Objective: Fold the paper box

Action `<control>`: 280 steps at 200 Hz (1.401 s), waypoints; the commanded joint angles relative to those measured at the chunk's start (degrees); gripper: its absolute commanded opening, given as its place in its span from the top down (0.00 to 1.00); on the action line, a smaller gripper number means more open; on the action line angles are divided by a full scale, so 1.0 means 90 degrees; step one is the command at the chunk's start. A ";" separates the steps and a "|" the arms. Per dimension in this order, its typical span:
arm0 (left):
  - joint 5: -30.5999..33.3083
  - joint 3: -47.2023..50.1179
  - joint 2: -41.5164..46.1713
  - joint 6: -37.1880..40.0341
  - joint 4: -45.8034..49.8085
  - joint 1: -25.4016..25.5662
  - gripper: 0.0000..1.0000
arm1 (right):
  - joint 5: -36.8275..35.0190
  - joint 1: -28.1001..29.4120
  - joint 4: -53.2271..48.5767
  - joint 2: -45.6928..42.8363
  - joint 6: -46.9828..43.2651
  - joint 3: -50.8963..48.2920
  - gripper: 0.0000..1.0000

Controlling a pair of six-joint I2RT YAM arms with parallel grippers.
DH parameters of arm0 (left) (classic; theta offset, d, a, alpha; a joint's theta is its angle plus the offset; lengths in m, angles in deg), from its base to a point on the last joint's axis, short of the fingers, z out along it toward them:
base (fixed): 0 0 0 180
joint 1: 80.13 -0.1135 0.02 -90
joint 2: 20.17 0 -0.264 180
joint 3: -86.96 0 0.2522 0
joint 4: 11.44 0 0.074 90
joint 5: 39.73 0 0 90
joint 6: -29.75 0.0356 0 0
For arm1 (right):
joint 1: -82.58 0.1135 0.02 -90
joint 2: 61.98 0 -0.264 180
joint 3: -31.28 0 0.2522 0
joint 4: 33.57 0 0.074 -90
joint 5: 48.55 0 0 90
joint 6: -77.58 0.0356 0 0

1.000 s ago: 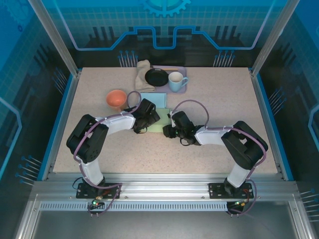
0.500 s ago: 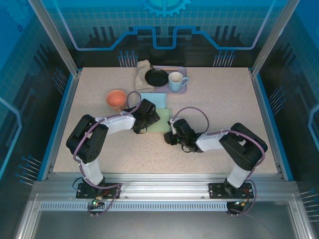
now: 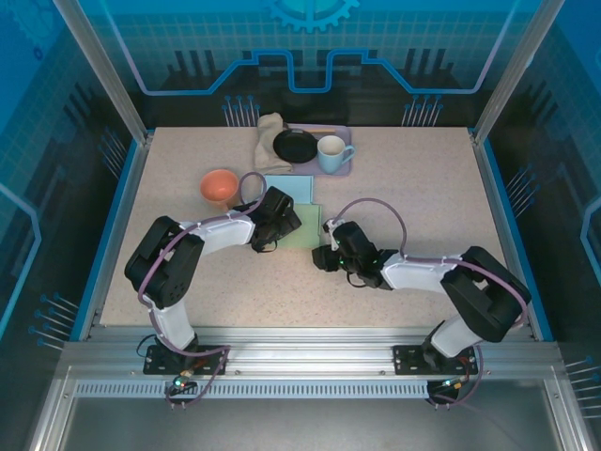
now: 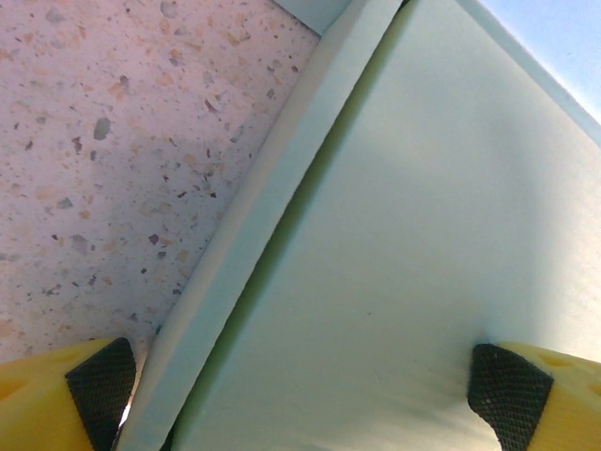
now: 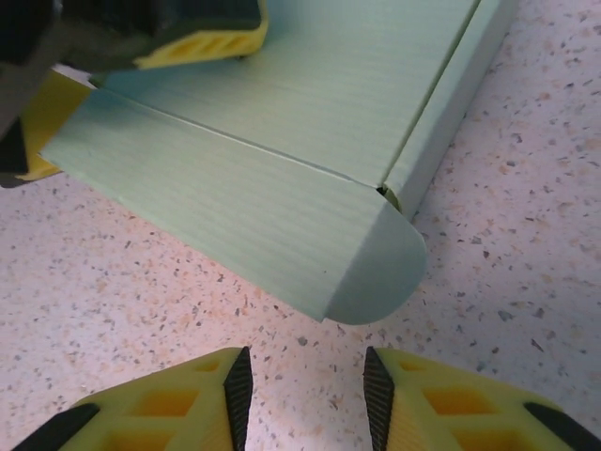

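**Ana:** What is on the left of the speckled table (image 3: 423, 188)?

**Ben:** A round orange bowl (image 3: 220, 186). Just right of it, the left gripper (image 4: 300, 399) is down over the flat pale green paper box (image 3: 302, 232).

**Ana:** Are its fingers far apart?

**Ben:** Yes, very wide. One black pad (image 4: 99, 395) is by the box's long side edge. The other is over the big flat part. They are not squeezing anything.

**Ana:** Where is the box?

**Ben:** In the middle of the table, between the two grippers. A light blue sheet (image 3: 289, 188) lies just behind it.

**Ana:** And on the right?

**Ben:** The right gripper (image 5: 305, 390) is low over the table, near the box's round flap (image 5: 376, 272) but apart from it. Its fingers are a little way open, with nothing between them.
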 commanded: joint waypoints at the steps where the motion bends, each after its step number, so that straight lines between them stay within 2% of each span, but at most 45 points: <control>1: 0.0176 0.0422 -0.0425 0.0111 0.1255 -0.0069 0.03 | -0.0177 0.0024 -0.0760 -0.0086 0.0327 0.0275 0.60; 70: 0.0177 0.0403 -0.0453 0.0140 0.1264 -0.0073 0.03 | 0.0333 -0.0363 -0.0809 0.0790 0.0576 0.1110 0.62; 104: 0.0168 0.0393 -0.0423 0.0172 0.1284 -0.0087 0.03 | 0.0414 -0.0485 -0.0702 0.1027 0.0664 0.1167 0.62; 146: 0.0176 0.0381 -0.0411 0.0184 0.1294 -0.0089 0.03 | 0.0945 -0.0657 -0.0252 0.1211 0.0840 0.1056 0.62; 280: 0.0187 0.0354 -0.0426 0.0174 0.1324 -0.0096 0.03 | 0.1580 -0.0743 0.0014 0.0893 0.1027 0.0851 0.65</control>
